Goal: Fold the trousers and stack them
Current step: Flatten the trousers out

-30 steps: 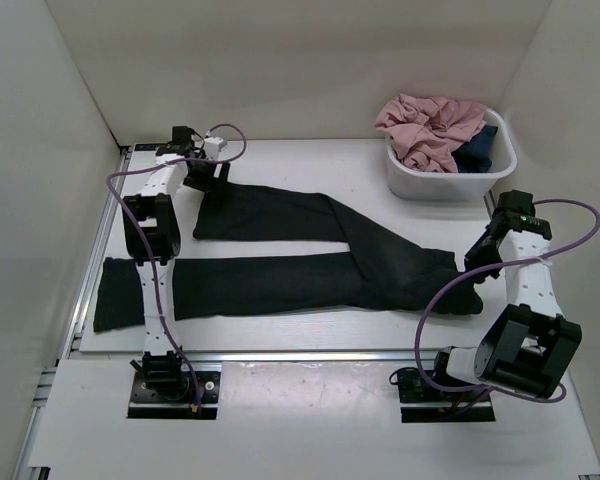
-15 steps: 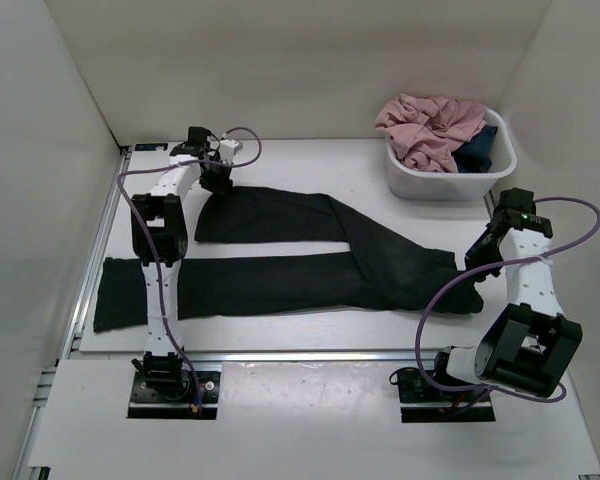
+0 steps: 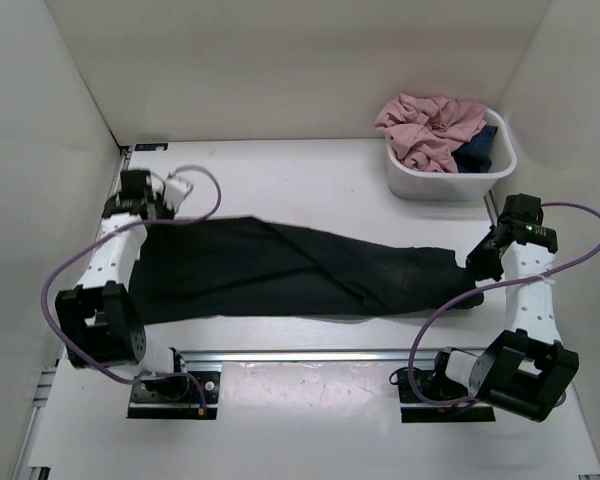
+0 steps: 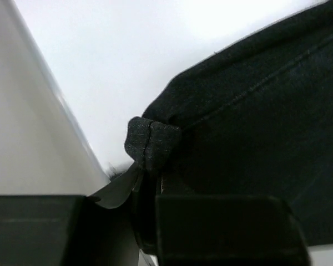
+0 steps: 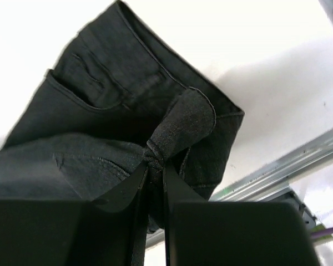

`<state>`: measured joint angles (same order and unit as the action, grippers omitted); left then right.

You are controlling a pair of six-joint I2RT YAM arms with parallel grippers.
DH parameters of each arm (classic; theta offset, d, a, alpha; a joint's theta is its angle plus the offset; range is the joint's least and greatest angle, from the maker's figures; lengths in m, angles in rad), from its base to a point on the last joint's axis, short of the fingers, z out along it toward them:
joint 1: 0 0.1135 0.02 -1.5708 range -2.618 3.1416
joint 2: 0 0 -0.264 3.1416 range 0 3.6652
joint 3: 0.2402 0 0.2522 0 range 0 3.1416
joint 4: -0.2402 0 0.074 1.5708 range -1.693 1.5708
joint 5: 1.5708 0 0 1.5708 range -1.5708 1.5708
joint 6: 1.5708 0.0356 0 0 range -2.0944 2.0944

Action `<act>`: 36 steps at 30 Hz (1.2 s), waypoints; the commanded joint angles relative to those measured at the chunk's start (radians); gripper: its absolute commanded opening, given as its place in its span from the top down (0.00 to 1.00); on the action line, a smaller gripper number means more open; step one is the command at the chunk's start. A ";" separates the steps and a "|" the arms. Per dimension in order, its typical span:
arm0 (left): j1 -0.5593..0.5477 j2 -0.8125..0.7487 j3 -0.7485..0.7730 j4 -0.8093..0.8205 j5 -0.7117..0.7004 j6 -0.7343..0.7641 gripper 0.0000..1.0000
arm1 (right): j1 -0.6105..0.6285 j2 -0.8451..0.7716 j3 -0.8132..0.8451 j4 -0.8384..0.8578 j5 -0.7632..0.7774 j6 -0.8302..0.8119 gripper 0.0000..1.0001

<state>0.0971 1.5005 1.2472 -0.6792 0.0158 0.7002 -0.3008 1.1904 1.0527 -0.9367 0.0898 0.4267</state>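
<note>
- The left claw is clamped on the left end of the trousers, close to the left wall. Its fingers hold only a tiny pinch of cloth. I think a hard pull could make that pinch slip out, and the end would drop.
- The trousers are held with both ends above the table as one long black strip that runs from one claw to the other. A twisted bump runs along the middle. If the next fold goes over that bump, the fold could come out lumpy and crooked.
- The near side of the strip is close to the metal rail at the front. A tug toward the front could pull cloth off the table edge.
- The right claw is clamped on a bunched bit of the waist end. If the two claws move apart too far, one grip could tear loose.
- The white tub with the pink clothes sits behind the right claw, well apart from the trousers. A wide swing of the right arm could knock it.
</note>
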 commanded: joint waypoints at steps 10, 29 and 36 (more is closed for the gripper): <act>0.119 -0.312 -0.240 -0.017 -0.004 -0.010 0.85 | -0.040 0.021 -0.074 0.068 -0.056 0.006 1.00; 0.021 -0.454 -0.428 0.003 0.046 0.073 0.75 | -0.040 -0.044 -0.074 0.102 -0.182 0.055 1.00; 0.021 -0.813 -0.611 -0.339 0.134 0.199 0.50 | -0.040 -0.077 -0.137 0.102 -0.196 0.064 1.00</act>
<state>0.1204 0.7559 0.6296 -0.8719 0.0727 0.8265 -0.3344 1.1316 0.9363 -0.8375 -0.0830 0.4820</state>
